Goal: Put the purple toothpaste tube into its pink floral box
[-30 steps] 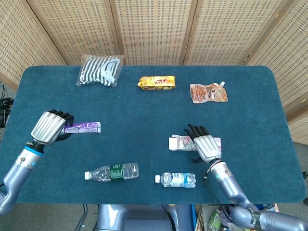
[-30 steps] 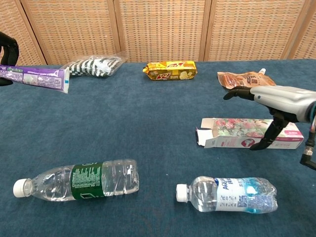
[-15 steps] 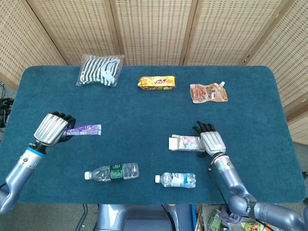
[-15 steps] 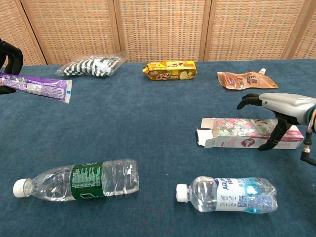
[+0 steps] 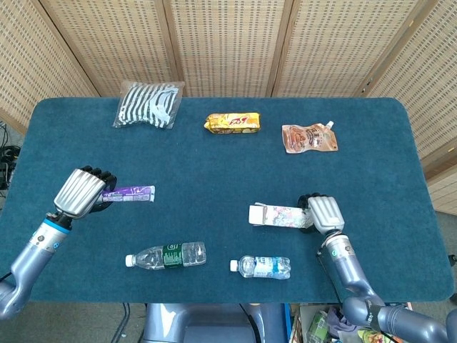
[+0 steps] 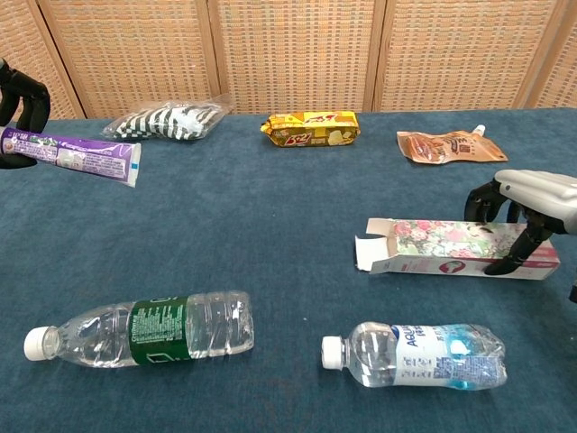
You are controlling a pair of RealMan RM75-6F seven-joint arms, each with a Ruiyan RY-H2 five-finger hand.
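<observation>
Both closer now — tube (image 6: 77, 153); box (image 6: 451, 248)

The table (image 5: 214, 171) wears a matt, napped teal cloth. Both bottles (image 6: 144, 331) (image 6: 419, 354) are clear, glossy plastic. The box (image 6: 451, 248) is printed card; the tube (image 6: 77, 154) is smooth, shiny plastic. The hands (image 5: 80, 191) (image 5: 325, 213) have ribbed, silvery backs and black fingers. Woven cane panels (image 5: 228, 43) stand behind.

Bright, even light, seemingly from overhead; shadows are soft and faint, focus is sharp, with no glare or blur.
</observation>
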